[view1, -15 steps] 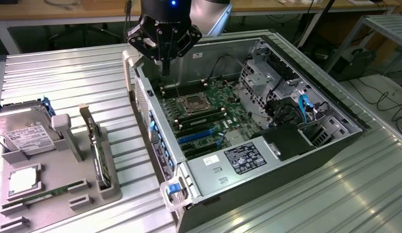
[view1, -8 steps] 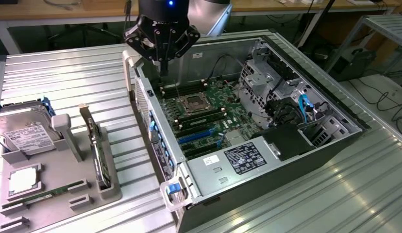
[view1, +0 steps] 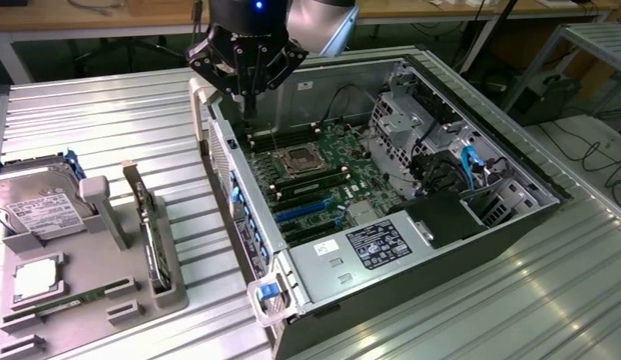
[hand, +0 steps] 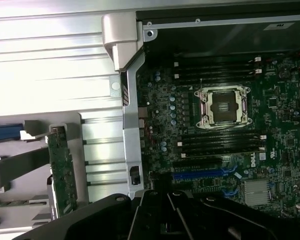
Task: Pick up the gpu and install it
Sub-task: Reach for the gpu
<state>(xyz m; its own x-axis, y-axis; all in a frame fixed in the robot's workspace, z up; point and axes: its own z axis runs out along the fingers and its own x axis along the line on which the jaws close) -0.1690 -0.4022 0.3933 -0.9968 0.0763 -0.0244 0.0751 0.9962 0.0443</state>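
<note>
An open computer case (view1: pixel 411 300) is lying on a ribbed metal bench (view1: pixel 110 112). Its motherboard (hand: pixel 225 150) is showing white lettering that looks like DELL; the power supply label (view1: pixel 376 244) is too small to read. The tool (view1: pixel 248 101) is hovering over the case's rear corner, holding nothing; it is together. The gpu (view1: pixel 148 225) is standing on edge in a grey tray (view1: pixel 91 292) beside the case.
</note>
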